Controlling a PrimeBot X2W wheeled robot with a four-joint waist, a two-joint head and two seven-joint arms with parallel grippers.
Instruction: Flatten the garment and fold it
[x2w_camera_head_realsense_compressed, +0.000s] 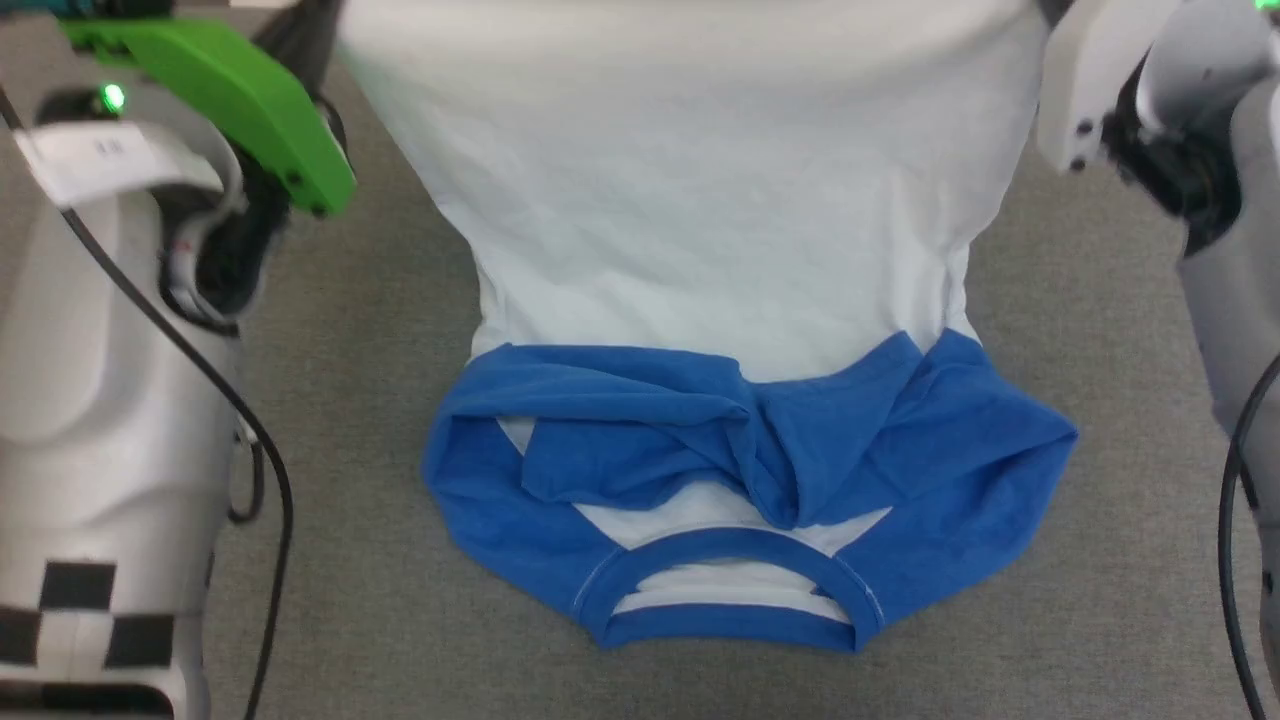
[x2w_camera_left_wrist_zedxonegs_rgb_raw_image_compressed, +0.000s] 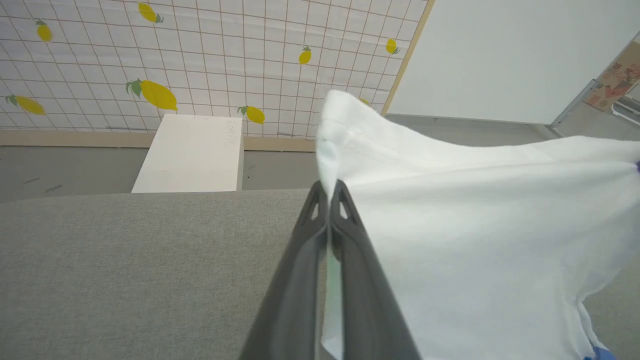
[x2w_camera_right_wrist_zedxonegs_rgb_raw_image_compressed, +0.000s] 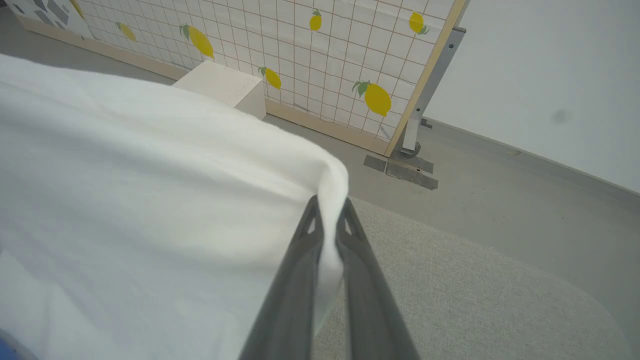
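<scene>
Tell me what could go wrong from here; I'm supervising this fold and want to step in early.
The left gripper and right gripper pinch only thin hem corners of the T-shirt; a tug could pull one free. The blue sleeves lie bunched and twisted by the collar band, so laying it down would likely trap creases.

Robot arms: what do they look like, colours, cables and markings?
The left arm is a pale grey shell with a bright green cover, green light, white label, black cable and checker squares. The right arm is pale grey with a black joint. The left pincer and right pincer have long dark grey fingers.
</scene>
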